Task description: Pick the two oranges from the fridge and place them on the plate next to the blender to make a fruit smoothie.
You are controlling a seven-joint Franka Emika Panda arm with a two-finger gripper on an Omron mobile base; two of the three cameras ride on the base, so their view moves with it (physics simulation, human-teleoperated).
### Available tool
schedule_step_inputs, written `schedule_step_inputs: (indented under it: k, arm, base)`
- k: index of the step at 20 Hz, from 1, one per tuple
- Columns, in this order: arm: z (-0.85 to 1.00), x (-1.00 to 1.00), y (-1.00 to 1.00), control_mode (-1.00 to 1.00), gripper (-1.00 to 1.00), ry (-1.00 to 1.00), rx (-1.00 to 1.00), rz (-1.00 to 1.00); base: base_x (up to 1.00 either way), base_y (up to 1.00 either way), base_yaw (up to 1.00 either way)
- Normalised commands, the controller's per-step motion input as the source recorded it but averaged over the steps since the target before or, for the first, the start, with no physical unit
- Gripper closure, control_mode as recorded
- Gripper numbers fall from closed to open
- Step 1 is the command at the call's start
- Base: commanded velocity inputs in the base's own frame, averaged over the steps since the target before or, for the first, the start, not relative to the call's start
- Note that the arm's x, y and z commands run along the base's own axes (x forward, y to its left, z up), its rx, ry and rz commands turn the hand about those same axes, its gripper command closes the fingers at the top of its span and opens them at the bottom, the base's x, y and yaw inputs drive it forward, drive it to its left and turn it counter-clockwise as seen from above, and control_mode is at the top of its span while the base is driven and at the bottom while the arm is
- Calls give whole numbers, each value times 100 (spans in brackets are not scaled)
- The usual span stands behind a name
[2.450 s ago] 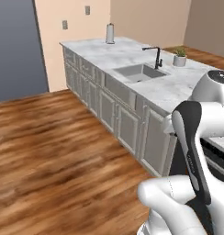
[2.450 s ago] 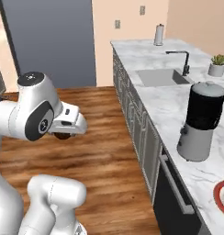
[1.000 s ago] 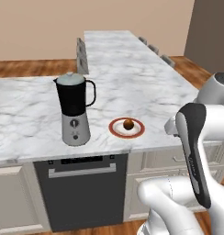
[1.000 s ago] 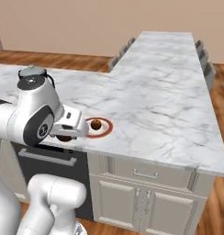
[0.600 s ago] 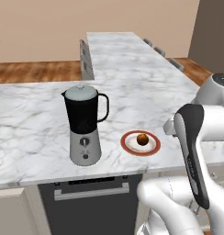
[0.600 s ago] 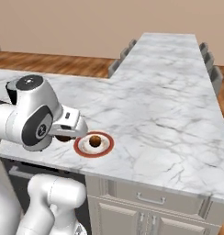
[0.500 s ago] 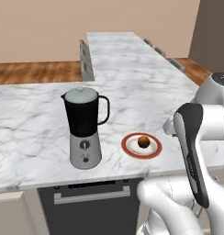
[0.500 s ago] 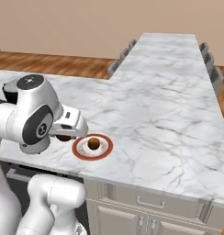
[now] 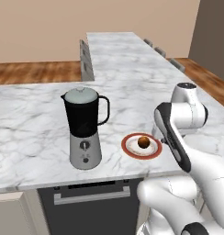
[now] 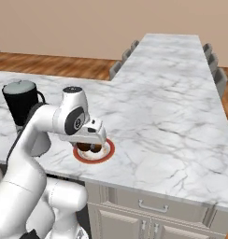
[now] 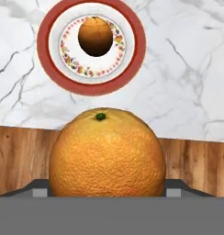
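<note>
In the hand view, one orange (image 11: 107, 151) sits large between my fingers, and my gripper (image 11: 107, 188) is shut on it. Beyond it lies the plate (image 11: 91, 89) with a red rim, and the second orange (image 11: 95, 36) rests on its white centre. The held orange hangs above the counter's front edge, just short of the plate. From the left base view, the plate (image 9: 153, 150) with its orange (image 9: 143, 142) lies right of the blender (image 9: 85, 128). In the right base view, my gripper (image 10: 88, 144) hovers low at the plate's (image 10: 108, 150) near side. The fridge is out of view.
The marble counter (image 9: 36, 119) runs in an L, with a long arm going away behind the plate. An oven front (image 9: 91, 197) sits below the counter edge. Wooden floor (image 11: 17, 151) shows under the hand. Chair backs (image 10: 120, 65) stand along the far counter.
The base has driven, so both base views shifted and the blender and plate now sit closer. My hand still holds the orange and now hangs at the plate's near edge.
</note>
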Motion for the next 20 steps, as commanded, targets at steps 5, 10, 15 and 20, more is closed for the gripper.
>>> schedule_step_inputs:
  k: [5, 10, 15, 20]
  arm:
    - [-66, 99, 0, -100, 100, 0, 10, 0]
    - [-78, 67, -12, -100, 100, 0, 10, 0]
    - [-38, 52, -2, -100, 100, 0, 1, 0]
    - [-30, 57, -4, -100, 100, 1, 0, 0]
  base:
    - [0, 0, 0]
    - [0, 0, 0]
    - [0, 0, 0]
    - [0, 0, 0]
